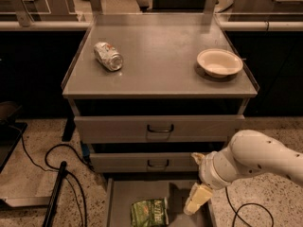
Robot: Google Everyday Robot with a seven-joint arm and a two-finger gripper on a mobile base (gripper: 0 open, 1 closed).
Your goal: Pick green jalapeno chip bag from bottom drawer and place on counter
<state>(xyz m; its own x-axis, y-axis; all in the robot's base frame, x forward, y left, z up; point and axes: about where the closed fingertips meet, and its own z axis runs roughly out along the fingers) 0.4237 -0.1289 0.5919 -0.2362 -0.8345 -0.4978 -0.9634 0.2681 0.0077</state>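
The green jalapeno chip bag [150, 213] lies flat on the grey floor of the open bottom drawer [124, 195], near its front and middle. My gripper [197, 200] hangs from the white arm [258, 162] over the right side of the drawer, just right of the bag and a little above it, not touching it. The counter [161, 46] is the grey cabinet top above the two shut upper drawers.
A crushed silver can [108, 56] lies on the counter's left side and a cream bowl [219, 62] on its right. The two upper drawers have black handles [160, 128]. Black cables [57, 174] run across the speckled floor at the left.
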